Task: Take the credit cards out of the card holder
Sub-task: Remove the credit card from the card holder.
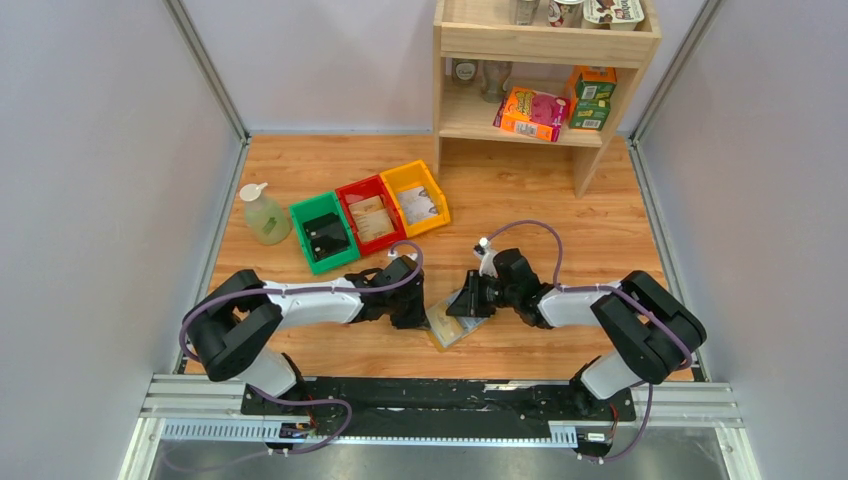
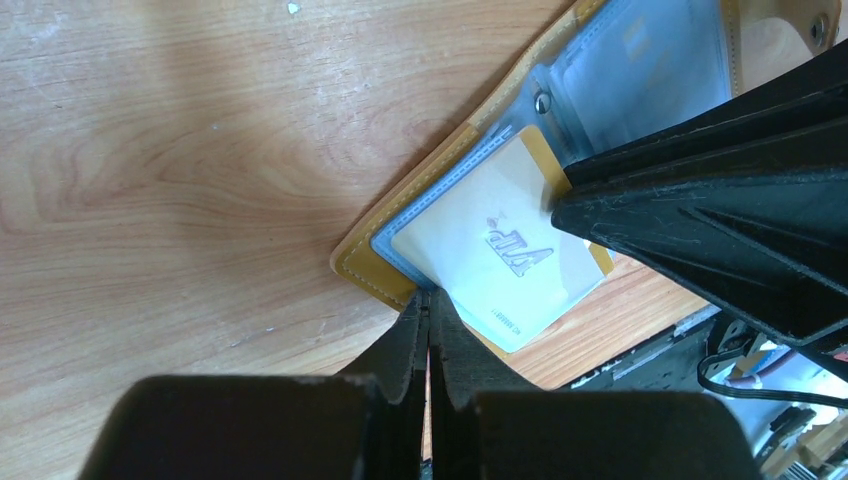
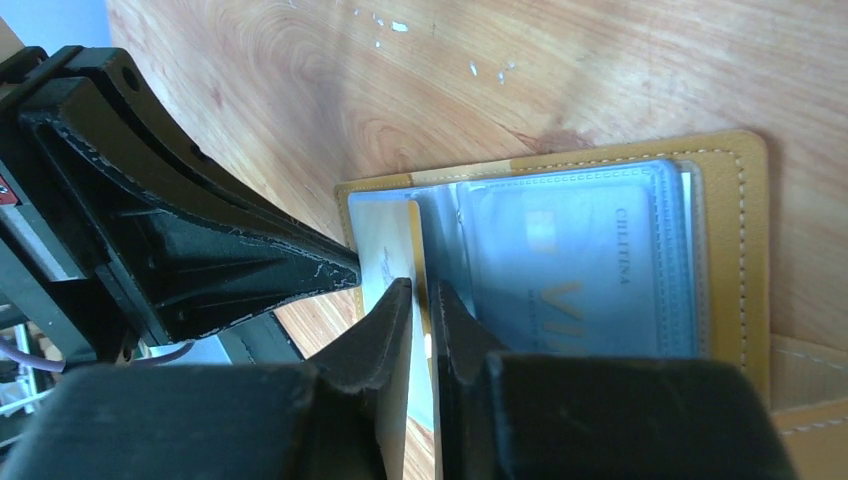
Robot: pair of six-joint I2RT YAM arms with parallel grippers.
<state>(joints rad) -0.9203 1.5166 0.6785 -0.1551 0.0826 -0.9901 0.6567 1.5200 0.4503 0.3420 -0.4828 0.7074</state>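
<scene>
The mustard-yellow card holder point(image 1: 452, 328) point(image 2: 368, 268) point(image 3: 722, 200) lies open on the wood between both grippers. A whitish credit card point(image 2: 500, 270) point(image 3: 380, 250) with a gold edge sticks halfway out of a pale blue-grey pocket. Another card point(image 3: 580, 270) sits inside a clear pocket. My left gripper point(image 1: 427, 314) point(image 2: 430, 296) point(image 3: 352, 270) is shut, its tips against the holder's near edge; whether it pinches the pocket is unclear. My right gripper point(image 1: 463, 305) point(image 3: 420, 288) point(image 2: 560, 195) stands at the card's gold edge with only a narrow gap between its fingers.
Green point(image 1: 322, 235), red point(image 1: 368, 215) and yellow point(image 1: 415, 198) bins stand behind the left arm, with a soap bottle point(image 1: 263, 215) to their left. A wooden shelf point(image 1: 545, 70) holding boxes and jars is at the back right. The metal rail runs just near of the holder.
</scene>
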